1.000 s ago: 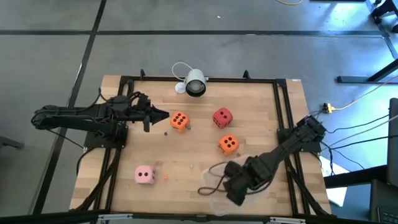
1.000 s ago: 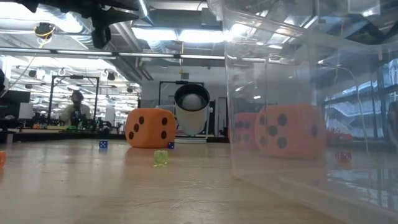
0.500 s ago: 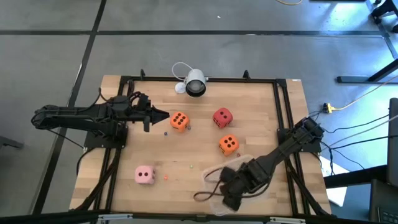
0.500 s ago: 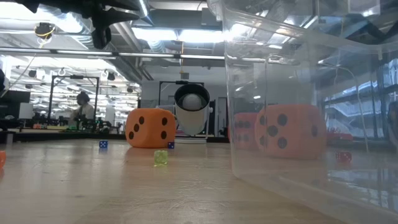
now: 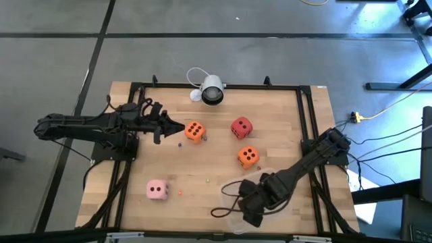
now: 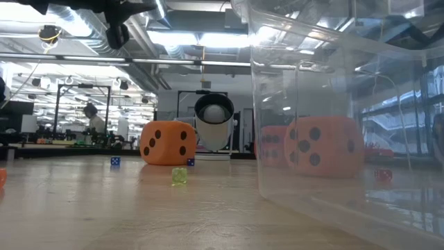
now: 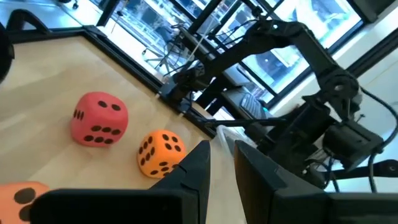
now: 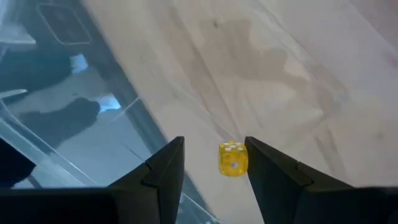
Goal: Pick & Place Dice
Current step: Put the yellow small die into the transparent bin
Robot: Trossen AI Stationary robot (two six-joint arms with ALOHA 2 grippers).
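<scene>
Four soft foam dice with dark pips lie on the wooden desk (image 5: 270, 108): an orange die (image 5: 194, 131) toward the left arm's side, a red die (image 5: 241, 127) just beside it toward the right, a second orange die (image 5: 248, 156) nearer the front, and a pale pink die (image 5: 157, 190) well apart at the front left. A clear rectangular plastic tub (image 6: 347, 111) sits at the front right, with the second orange die seen through its wall in the low view. The left gripper (image 5: 177, 126) hangs above the desk just beside the first orange die, its fingers (image 7: 196, 168) close together with a narrow gap, holding nothing. The right gripper (image 5: 237, 202) reaches low over the tub's edge, its fingers (image 8: 168, 165) apart, and a tiny yellow translucent die (image 8: 233, 158) shows between them (whether they touch it cannot be told). A white round camera (image 5: 212, 91) stands at the desk's far edge. Several other tiny dice dot the wood, among them a small green one (image 6: 179, 176) and a blue one (image 6: 115, 161).
</scene>
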